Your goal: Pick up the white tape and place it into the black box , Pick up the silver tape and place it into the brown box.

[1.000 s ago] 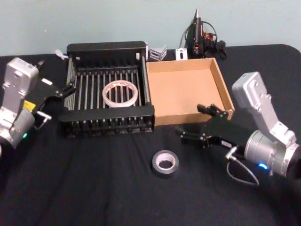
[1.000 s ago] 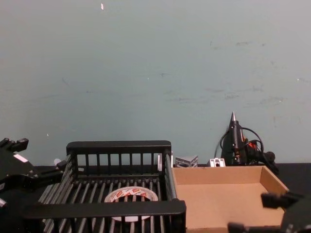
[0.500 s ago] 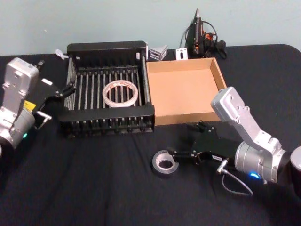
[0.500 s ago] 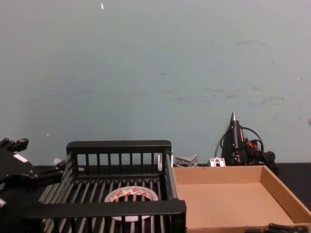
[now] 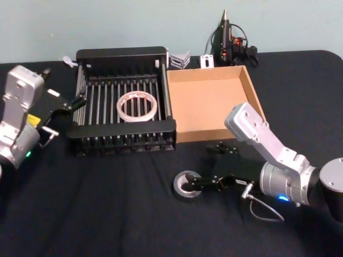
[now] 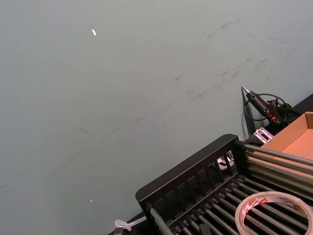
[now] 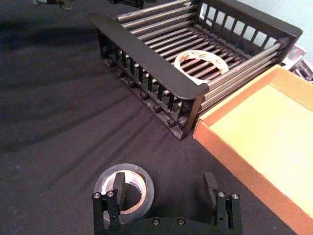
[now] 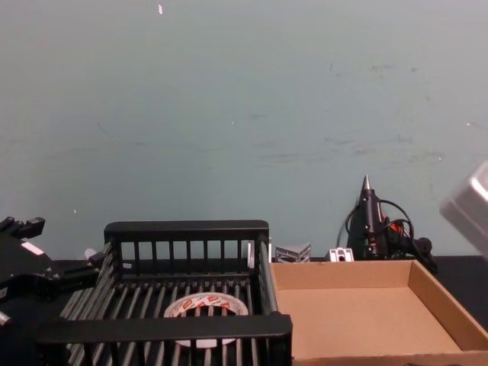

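Right wrist view: right gripper (image 7: 164,196) spread open, one finger inside the silver tape (image 7: 123,188) — closing off-centre could pinch only its wall and tip it.

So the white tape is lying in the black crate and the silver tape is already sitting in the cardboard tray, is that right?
Only half right. The white tape does lie in the black box, but the silver tape is on the black tablecloth in front of the brown box, not in it. The head view shows this, with the right claw open at the roll.
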`<act>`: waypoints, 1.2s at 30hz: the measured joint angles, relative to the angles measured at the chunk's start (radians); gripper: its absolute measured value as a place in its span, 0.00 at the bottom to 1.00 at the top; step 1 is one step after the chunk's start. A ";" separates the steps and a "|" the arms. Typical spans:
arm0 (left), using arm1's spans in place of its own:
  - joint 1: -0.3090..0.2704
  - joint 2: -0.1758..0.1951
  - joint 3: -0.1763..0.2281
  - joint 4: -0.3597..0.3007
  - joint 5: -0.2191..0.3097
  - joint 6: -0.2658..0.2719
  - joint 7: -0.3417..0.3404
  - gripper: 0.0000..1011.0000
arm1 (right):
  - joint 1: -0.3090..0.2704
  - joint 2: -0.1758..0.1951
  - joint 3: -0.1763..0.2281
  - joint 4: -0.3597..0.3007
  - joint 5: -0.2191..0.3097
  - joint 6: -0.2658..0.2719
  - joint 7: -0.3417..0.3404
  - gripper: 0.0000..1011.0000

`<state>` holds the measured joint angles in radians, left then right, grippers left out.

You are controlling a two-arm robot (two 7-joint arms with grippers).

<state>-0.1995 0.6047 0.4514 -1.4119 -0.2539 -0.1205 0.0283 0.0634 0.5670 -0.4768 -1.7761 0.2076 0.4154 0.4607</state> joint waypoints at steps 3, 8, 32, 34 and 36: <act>0.000 0.000 0.000 0.000 0.000 0.000 0.000 0.99 | 0.011 -0.003 -0.011 0.008 -0.011 0.011 0.004 0.99; 0.000 0.000 0.000 0.000 0.000 0.000 0.000 0.99 | 0.022 -0.008 -0.022 0.020 -0.023 0.022 0.010 0.99; 0.000 0.000 0.000 0.000 0.000 0.000 0.000 0.99 | 0.039 -0.033 -0.028 0.054 -0.036 0.032 0.016 0.99; 0.000 0.000 0.000 0.000 0.000 0.000 0.000 0.99 | 0.039 -0.033 -0.028 0.054 -0.037 0.032 0.017 0.99; 0.000 0.000 0.000 0.000 0.000 0.000 0.000 0.99 | 0.039 -0.034 -0.028 0.055 -0.038 0.032 0.017 0.99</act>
<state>-0.1996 0.6047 0.4514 -1.4119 -0.2539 -0.1205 0.0283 0.1021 0.5332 -0.5051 -1.7213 0.1695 0.4475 0.4779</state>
